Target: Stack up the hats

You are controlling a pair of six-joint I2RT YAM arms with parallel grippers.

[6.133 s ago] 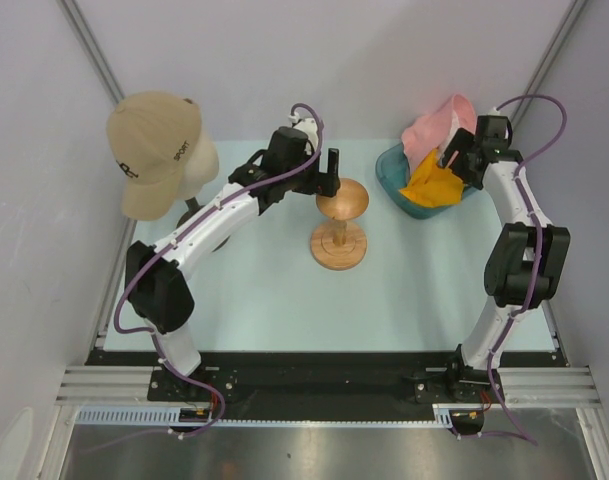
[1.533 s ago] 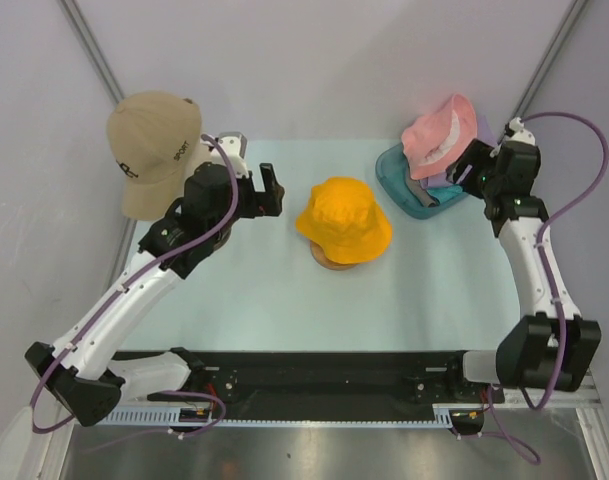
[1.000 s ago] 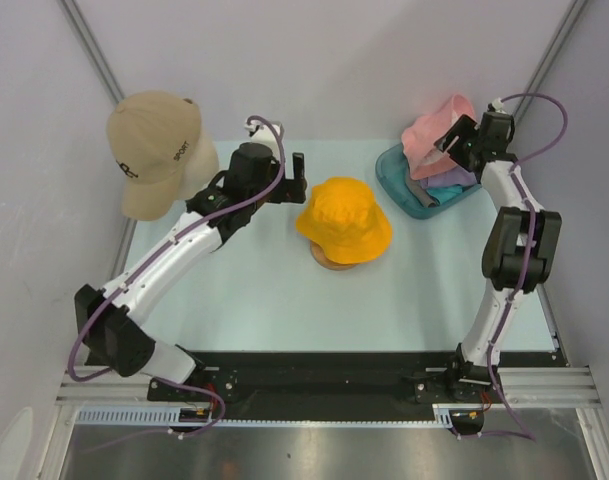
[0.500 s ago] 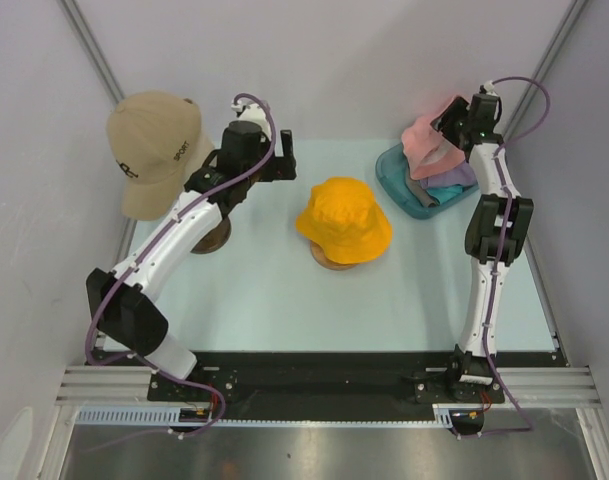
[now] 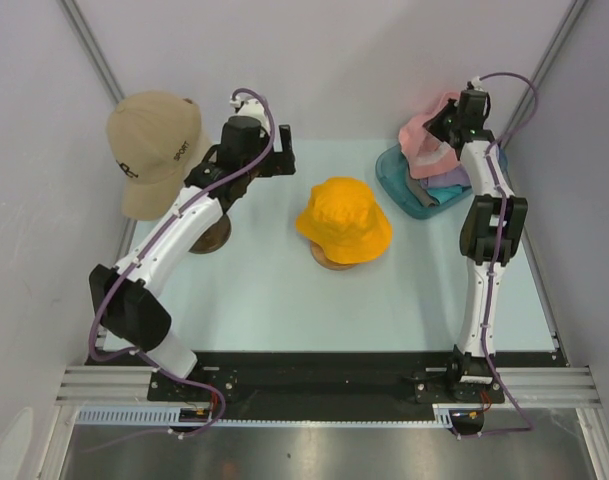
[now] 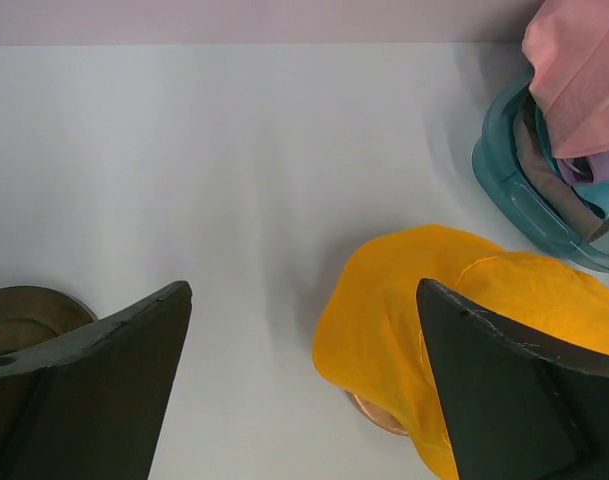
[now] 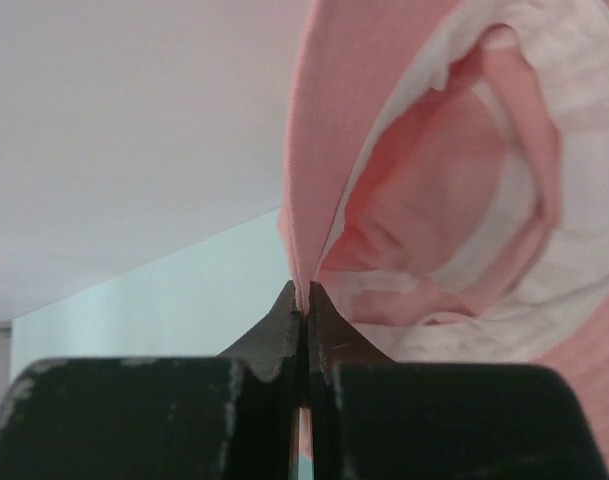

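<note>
Our right claw (image 7: 300,305) is fully closed, tips pressed together on the thin folded brim edge of the pink hat (image 5: 422,135). It's soft woven cloth, and the wrist view looks straight into its floppy, paler crown lining. The hat hangs over the clear teal plastic tub (image 5: 389,175) at the far right of the counter (image 5: 264,290). Inside the tub we can make out crumpled lilac (image 6: 574,165), teal (image 6: 606,197) and grey-taupe (image 6: 542,165) fabric, all bunched up together.

Our left claw (image 6: 304,300) is spread wide with nothing between its dark, wedge-shaped fingers (image 6: 114,370), and it hovers over the far left-centre of the counter.

The yellow-orange hat (image 5: 344,220) is a round-brimmed bucket shape, draped over a round wooden stand (image 5: 327,263) mid-counter, with the brim drooping in soft folds so only the stand's base peeks out.

At far left a tan baseball cap (image 5: 149,140) with dark lettering sits on a smooth cream mannequin head (image 5: 201,165), which stands on a dark round wooden base (image 5: 214,236).
</note>
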